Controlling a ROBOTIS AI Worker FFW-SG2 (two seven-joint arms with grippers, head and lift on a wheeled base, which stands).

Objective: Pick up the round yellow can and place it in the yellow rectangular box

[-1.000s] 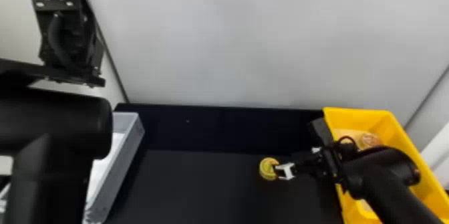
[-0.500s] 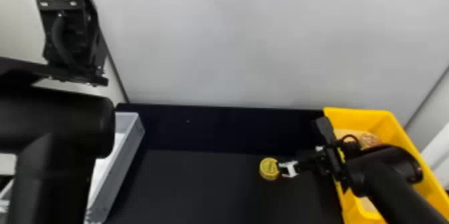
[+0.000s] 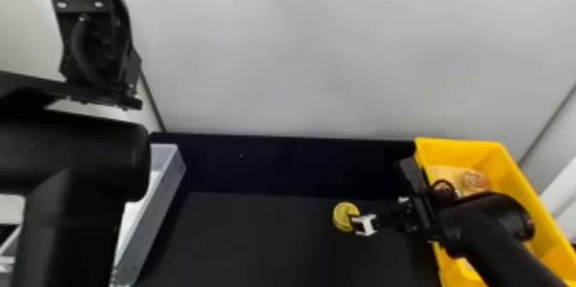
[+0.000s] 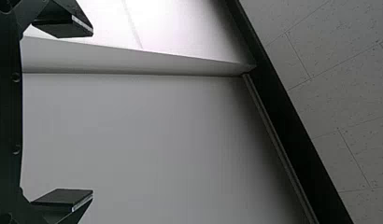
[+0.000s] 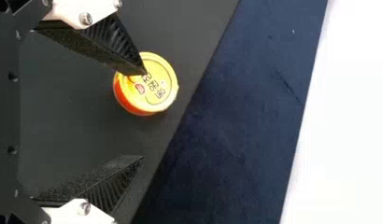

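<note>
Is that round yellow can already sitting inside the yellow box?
No, the can stands on the dark tabletop, outside the yellow box.

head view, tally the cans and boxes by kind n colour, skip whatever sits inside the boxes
Round yellow can: 1
Yellow rectangular box: 1
Grey box: 1
Total: 3
</note>
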